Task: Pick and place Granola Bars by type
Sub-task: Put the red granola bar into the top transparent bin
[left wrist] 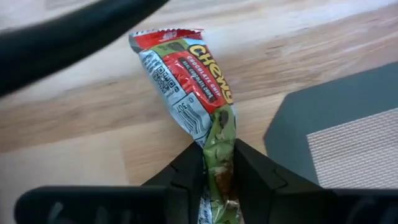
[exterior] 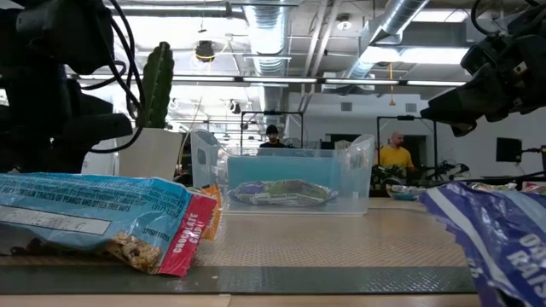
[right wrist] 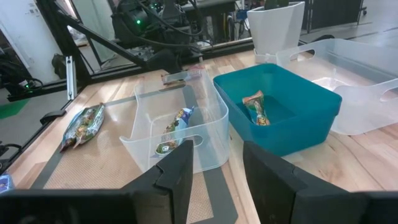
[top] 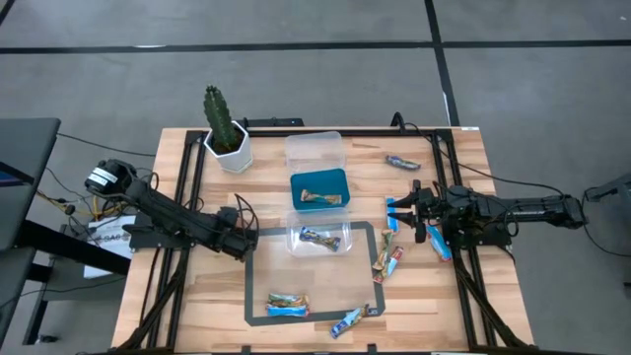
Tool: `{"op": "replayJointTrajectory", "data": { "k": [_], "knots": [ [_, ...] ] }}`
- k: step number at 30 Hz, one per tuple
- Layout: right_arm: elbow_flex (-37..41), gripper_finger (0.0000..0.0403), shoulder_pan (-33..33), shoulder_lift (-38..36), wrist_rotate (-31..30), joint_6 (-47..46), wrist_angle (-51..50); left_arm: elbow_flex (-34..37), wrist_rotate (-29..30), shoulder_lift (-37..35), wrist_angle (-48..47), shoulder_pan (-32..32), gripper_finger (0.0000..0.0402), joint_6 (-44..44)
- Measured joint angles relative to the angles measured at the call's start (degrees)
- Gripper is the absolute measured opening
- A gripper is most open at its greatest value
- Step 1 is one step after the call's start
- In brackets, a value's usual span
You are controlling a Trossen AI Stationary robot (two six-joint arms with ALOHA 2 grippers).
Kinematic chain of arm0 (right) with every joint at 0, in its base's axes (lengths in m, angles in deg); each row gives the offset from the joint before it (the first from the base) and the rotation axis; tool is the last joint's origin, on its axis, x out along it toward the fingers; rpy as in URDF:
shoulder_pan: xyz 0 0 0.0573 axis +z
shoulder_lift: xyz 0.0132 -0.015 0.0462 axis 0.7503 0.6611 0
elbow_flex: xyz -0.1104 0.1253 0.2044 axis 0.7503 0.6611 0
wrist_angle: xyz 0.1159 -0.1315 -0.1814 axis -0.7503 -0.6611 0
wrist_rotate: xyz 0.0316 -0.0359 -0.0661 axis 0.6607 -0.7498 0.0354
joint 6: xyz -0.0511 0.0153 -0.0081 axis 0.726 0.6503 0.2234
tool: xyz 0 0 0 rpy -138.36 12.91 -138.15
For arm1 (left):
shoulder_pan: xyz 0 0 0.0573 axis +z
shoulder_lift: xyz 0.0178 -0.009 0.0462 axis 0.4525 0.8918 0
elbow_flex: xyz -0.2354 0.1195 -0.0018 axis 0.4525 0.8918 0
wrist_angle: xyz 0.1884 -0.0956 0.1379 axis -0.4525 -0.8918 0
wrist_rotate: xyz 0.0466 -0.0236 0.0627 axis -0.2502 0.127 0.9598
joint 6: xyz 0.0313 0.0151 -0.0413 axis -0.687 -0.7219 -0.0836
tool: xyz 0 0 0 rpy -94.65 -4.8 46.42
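Note:
A red-and-green granola bar lies on the wooden table just left of the dark-edged mat. My left gripper is shut on it and points steeply down; in the high view this gripper hides the bar. My right gripper hangs open and level at the table's right side, touching nothing. The near clear tub holds a blue bar and the blue tub a brown-gold one. Loose bars lie on the mat's near edge and near my right gripper. My left gripper pinches the bar's green end between its two fingers, coming from above and slanting. The wrapper is crumpled narrow where the fingers meet it. The rest of the bar stretches away from the fingers, its red end on the wood.
A potted cactus stands at the far left. An empty clear tub sits behind the blue one. A single bar lies at the far right, another at the mat's near right corner. Black frame rails run along both table sides.

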Motion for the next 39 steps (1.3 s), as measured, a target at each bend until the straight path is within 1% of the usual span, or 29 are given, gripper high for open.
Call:
{"op": "replayJointTrajectory", "data": {
  "k": [6, 16, 20, 27, 32, 36, 39],
  "knots": [
    [0.0, 0.0134, 0.0, 0.0, 0.0, 0.0, 0.0, 0.0, 4.3, -0.2, 2.0, 0.0, 0.0054, -1.7],
    [0.0, 0.0134, 0.0, 0.0, 0.0, 0.0, 0.0, 0.0, 17.4, -4.0, 7.0, 0.0, 0.0053, -6.7],
    [0.0, 0.0134, 0.0, 0.0, 0.0, 0.0, 0.0, 0.0, 22.0, -5.5, 10.4, 0.0, 0.0053, -10.2],
    [0.0, 0.0134, 0.0, 0.0, 0.0, 0.0, 0.0, 0.0, 29.4, -7.8, 18.7, -0.1, 0.0053, -18.4],
    [0.0, 0.0133, 0.0, 0.0, 0.0, 0.0, 0.0, 0.0, 33.2, -8.0, 26.0, 0.3, 0.0053, -26.1],
    [0.0, 0.0133, 0.0, 0.0, 0.0, 0.0, 0.0, 0.0, 34.7, -8.0, 31.8, 1.5, 0.0053, -32.8],
    [0.0, 0.0134, 0.0, 0.0, 0.0, 0.0, 0.0, 0.0, 34.0, -8.0, 37.3, 3.5, 0.0053, -39.0]
  ]
}}
